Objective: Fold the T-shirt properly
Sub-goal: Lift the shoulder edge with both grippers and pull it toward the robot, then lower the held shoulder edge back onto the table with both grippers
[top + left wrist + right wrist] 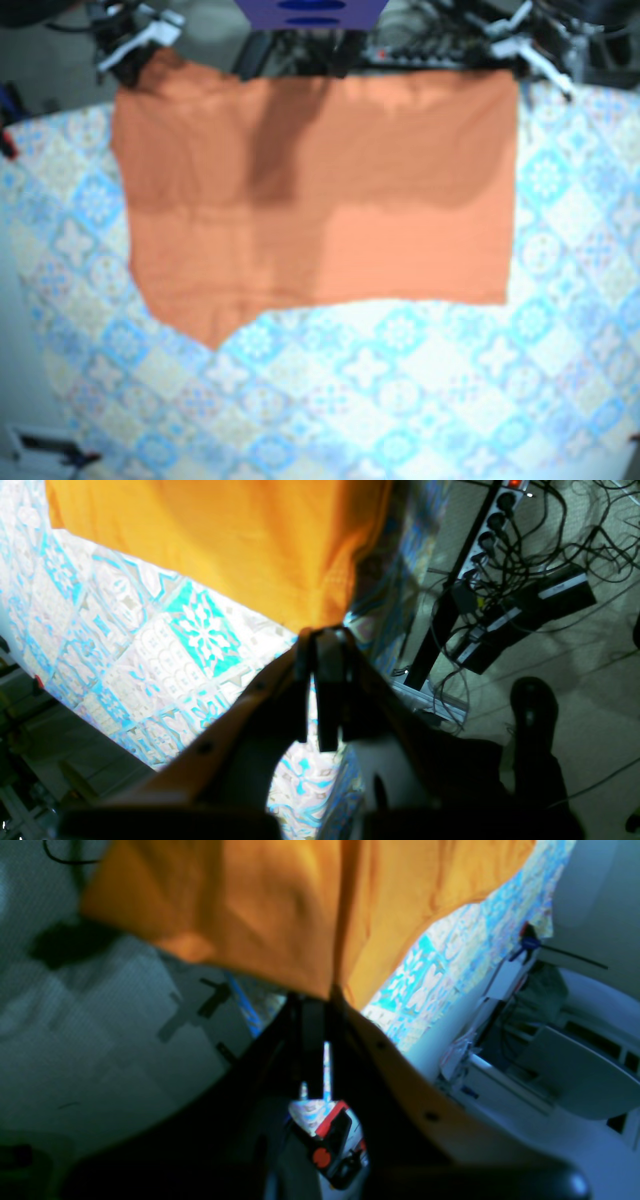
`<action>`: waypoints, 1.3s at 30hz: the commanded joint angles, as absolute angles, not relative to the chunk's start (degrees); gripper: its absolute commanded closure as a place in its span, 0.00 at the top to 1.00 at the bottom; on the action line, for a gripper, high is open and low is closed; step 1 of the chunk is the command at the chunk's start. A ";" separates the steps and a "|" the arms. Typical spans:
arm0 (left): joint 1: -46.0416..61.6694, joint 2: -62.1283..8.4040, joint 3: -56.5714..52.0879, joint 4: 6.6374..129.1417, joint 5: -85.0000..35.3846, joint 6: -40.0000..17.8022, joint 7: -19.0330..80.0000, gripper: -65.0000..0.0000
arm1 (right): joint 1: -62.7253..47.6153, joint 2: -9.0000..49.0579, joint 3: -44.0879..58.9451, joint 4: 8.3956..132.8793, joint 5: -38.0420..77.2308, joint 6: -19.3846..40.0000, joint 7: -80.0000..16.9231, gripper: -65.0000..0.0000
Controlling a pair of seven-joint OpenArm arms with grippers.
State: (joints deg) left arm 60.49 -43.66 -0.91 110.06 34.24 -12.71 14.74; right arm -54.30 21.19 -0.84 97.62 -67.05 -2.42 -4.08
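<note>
Fabric first: my left gripper [325, 632] is clenched on a corner of the orange T-shirt [225, 545], jaws pressed together, the cloth bunching right at the tips and fanning out ahead of them. Below and to one side of that gripper I see the blue-and-white patterned tablecloth [150, 655]. On its other side, past the table edge, a power strip [492, 525] sits in a tangle of cables, with a dark shoe [534, 705] on the floor.

My right gripper [320, 997] is likewise pinched tight on the T-shirt — a fold of orange gathers at its tips and the cloth spreads away ahead of it. That view is blurred, so I cannot say which part of the garment it holds.

From above, the T-shirt stretches between the two grippers at the far edge of the table, its upper edge drawn straight from one to the other. The rest lies away from them across the tablecloth — a darker band across the upper part, the lower edge uneven and dipping to a point on the right gripper's side.
</note>
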 commanded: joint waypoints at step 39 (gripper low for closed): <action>65.54 -46.02 -2.86 110.81 34.33 -6.81 14.46 0.00 | -59.38 21.76 -0.66 104.75 -66.68 -4.26 -7.43 0.00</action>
